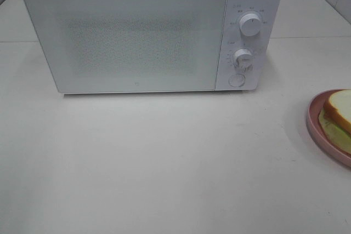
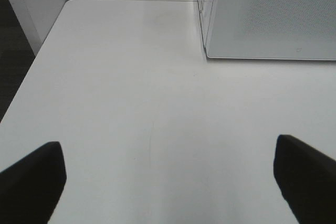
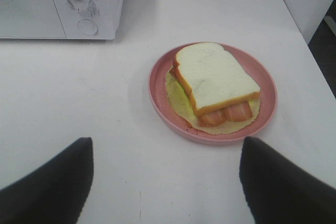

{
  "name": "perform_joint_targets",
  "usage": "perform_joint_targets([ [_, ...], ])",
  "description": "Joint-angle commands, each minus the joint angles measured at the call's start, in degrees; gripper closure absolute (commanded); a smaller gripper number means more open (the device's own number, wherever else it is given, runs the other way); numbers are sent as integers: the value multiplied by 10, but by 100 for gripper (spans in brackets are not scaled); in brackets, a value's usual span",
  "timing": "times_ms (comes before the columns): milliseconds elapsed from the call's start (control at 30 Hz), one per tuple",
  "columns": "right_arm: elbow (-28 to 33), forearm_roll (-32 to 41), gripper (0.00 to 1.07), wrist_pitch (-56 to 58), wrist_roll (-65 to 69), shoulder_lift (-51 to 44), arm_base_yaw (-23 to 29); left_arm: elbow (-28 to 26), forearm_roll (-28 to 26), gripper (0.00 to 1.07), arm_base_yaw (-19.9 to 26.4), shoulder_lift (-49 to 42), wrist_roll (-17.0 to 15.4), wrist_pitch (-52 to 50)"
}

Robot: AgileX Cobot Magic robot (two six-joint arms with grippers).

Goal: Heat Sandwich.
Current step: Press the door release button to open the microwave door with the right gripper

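The microwave [image 1: 137,36] fills the upper part of the exterior high view. Its door is closed and its control panel [image 1: 269,53] is on its right side. The sandwich [image 1: 341,109] lies on the pink plate [image 1: 313,121] at the right edge of that view, partly cut off and well apart from the microwave. Left gripper [image 2: 169,166]: fingers spread wide, nothing between them, above the white table [image 1: 164,163]. Right gripper [image 3: 168,174]: fingers spread wide, empty, near the plate but not touching it.
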Motion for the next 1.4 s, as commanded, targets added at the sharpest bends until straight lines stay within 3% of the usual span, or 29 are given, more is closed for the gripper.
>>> perform_joint_targets([
  [33, 1, -1, 32, -5, -1, -14, -2, 1, -2, 5, 2, -17, 1, -3],
  [667, -17, -1, 32, -10, -1, 7, -2, 1, -2, 5, 2, -17, 1, -3],
  [1400, -23, -1, 32, -175, -1, 204, -2, 1, -2, 5, 2, -17, 1, -3],
])
